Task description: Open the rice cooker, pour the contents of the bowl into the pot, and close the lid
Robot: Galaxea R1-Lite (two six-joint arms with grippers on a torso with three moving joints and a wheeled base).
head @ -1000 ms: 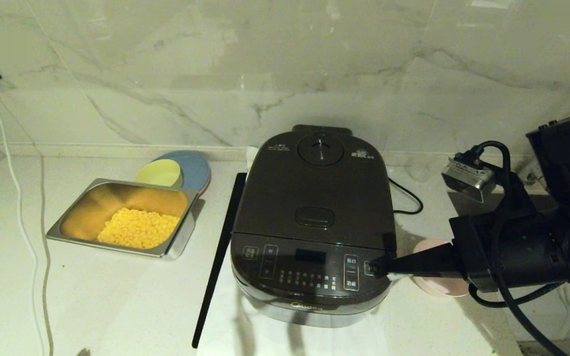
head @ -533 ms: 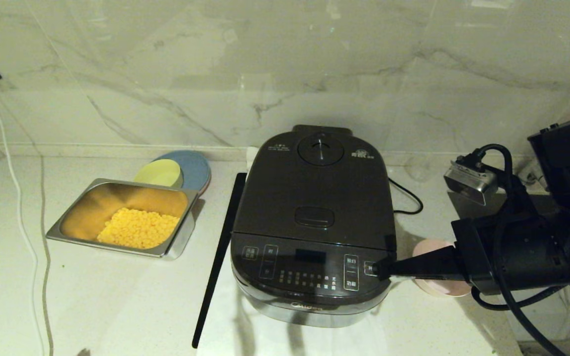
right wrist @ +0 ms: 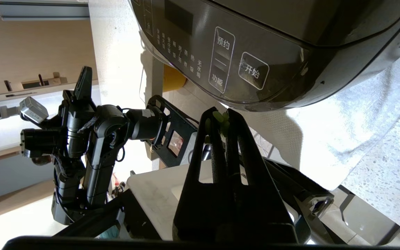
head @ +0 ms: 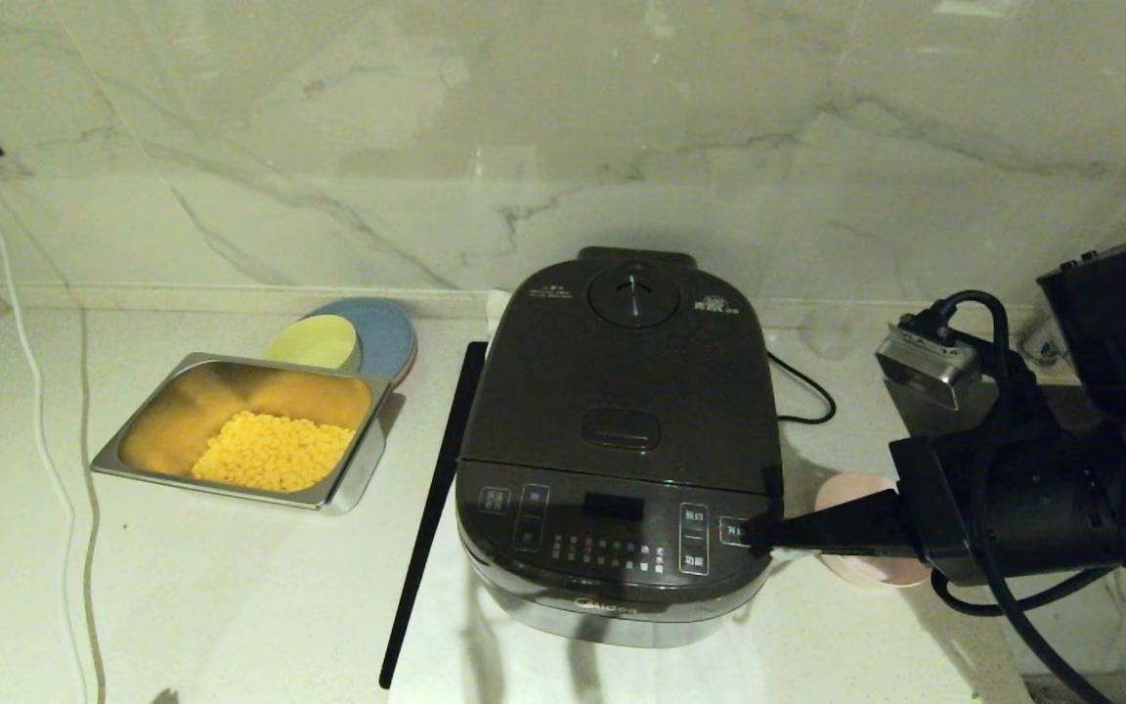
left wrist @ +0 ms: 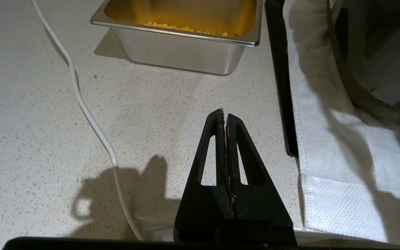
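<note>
From the head camera you see the rice cooker (head: 622,440) at the centre of the counter (head: 231,587), its lid (head: 627,381) down flat. Your right gripper (head: 757,534) reaches in level from three o'clock, its tip at the front corner of the touch panel (head: 602,533); the fingers are pressed together and carry nothing. The pink bowl (head: 861,557) sits just beside the cooker at about four o'clock, mostly hidden under that arm, so its contents cannot be seen. At nine o'clock from the cooker lies the steel tray (head: 348,479) of corn kernels (head: 275,452), with a yellow bowl (head: 314,342) on a blue plate (head: 382,332) behind it.

In the left wrist view your left gripper (left wrist: 225,116) hangs over bare counter — fingers closed on each other, empty. The tray is ahead of it, a white cable (left wrist: 92,121) beside it, and a white cloth (left wrist: 342,156) lies under the cooker's base.

In the right wrist view the closed fingertips (right wrist: 236,119) sit just under the panel's edge near the lit button labels — a few green bits (right wrist: 221,119) cling to them.
</note>
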